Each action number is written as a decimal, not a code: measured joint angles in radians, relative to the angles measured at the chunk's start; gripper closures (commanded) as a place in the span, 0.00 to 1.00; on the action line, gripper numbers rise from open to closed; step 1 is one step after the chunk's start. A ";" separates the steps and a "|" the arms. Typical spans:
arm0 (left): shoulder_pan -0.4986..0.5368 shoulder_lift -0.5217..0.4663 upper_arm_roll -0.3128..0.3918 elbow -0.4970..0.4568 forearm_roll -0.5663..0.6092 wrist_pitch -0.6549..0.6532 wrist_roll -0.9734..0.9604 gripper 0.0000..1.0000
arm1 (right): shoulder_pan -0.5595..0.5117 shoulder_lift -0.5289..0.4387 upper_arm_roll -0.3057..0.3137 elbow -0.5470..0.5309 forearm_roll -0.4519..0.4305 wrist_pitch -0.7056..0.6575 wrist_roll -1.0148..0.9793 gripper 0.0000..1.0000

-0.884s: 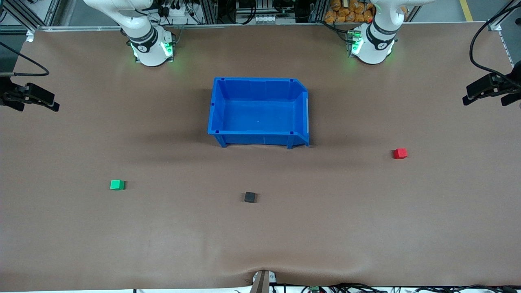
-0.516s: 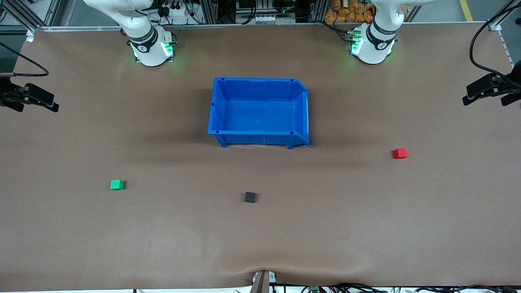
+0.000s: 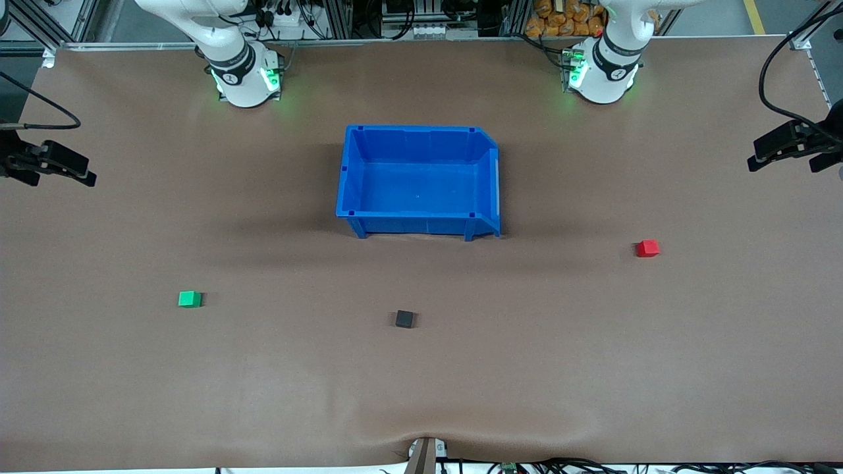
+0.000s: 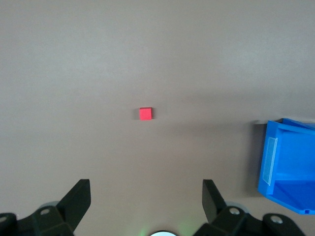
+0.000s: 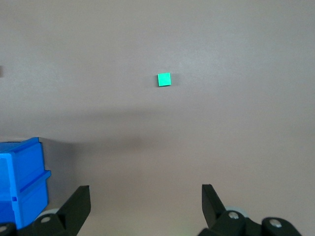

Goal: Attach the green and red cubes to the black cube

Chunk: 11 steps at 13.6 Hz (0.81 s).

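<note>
The green cube [image 3: 190, 299] lies on the brown table toward the right arm's end. The red cube [image 3: 647, 248] lies toward the left arm's end. The black cube [image 3: 404, 319] lies between them, nearer the front camera than the blue bin. All three are apart. My left gripper [image 3: 784, 146] hangs open and empty at the table's end, high above the table; its wrist view shows the red cube [image 4: 145, 113] well ahead of its open gripper [image 4: 145, 189]. My right gripper [image 3: 56, 164] hangs open and empty at the other end; the green cube [image 5: 164, 79] shows ahead of it [image 5: 145, 194].
An empty blue bin [image 3: 419, 132] stands in the middle of the table, between the two arm bases; it also shows in the left wrist view [image 4: 288, 167] and the right wrist view [image 5: 22, 182]. A grey bracket sits at the front edge [image 3: 425, 438].
The right gripper and the left gripper have hardly moved. The cubes and the bin have not moved.
</note>
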 measured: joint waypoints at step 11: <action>0.047 0.149 0.036 0.036 0.005 0.142 0.002 0.00 | 0.005 0.035 0.007 -0.053 0.000 0.050 -0.006 0.00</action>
